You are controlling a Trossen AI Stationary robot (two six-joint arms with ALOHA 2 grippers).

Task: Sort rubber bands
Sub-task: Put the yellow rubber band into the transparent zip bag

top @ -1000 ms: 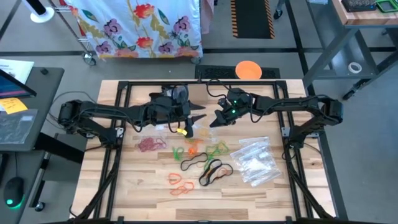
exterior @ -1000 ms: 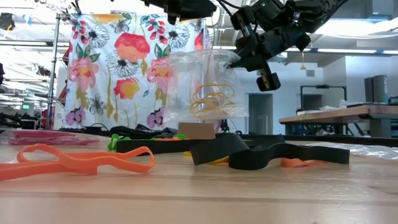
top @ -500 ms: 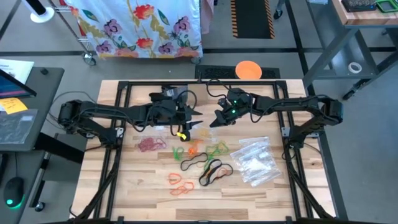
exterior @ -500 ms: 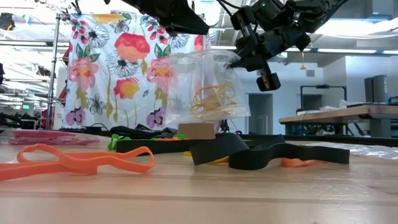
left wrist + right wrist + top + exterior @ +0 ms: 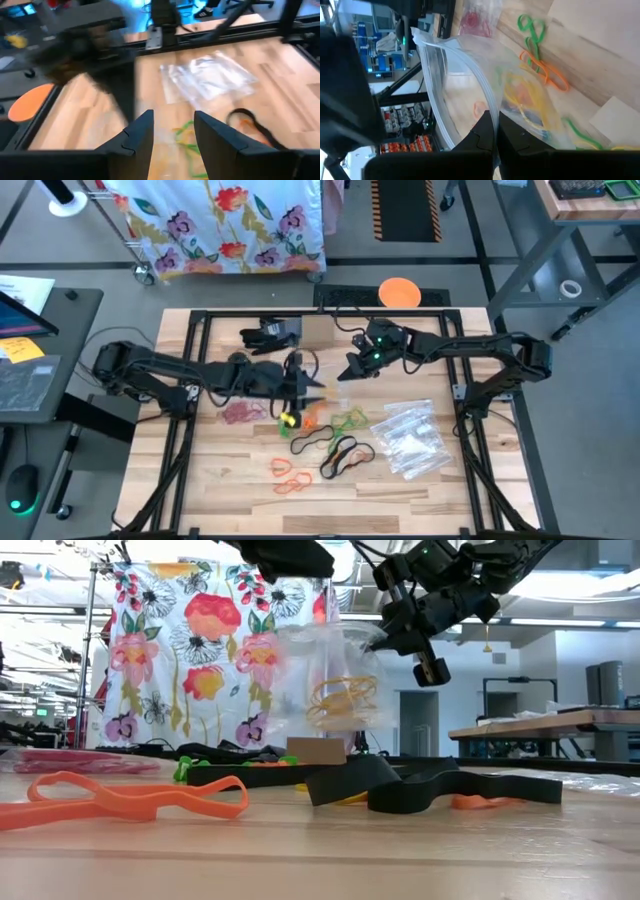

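Since the earlier frame the left gripper (image 5: 318, 387) has travelled down the tabletop (image 5: 230, 470) toward the loose bands, its jaws parted and holding nothing; the right gripper (image 5: 343, 374) has kept its place, jaws clenched on the rim of a clear zip bag (image 5: 330, 685). Room: grey floor, a flowered cloth (image 5: 225, 220) hanging beyond the far edge, an orange disc (image 5: 399, 292) on the floor near it, a desk (image 5: 40, 350) off to the left, workbenches behind in the low view. Surface: pale wood planks inside a black frame. Spare clear bags (image 5: 410, 438) lie in a heap at the right side of the tabletop. The held bag hangs above the surface and carries yellow rubber bands (image 5: 340, 700) inside. Remaining rubber bands lie loose mid-table: a dark red cluster (image 5: 240, 413) at left, black loops (image 5: 335, 452) toward the front, green ones (image 5: 350, 418) beside the spare bags, orange ones (image 5: 288, 477) nearest the front edge. Low view shows an orange band (image 5: 130, 800) and a black band (image 5: 440, 788) flat on the wood.
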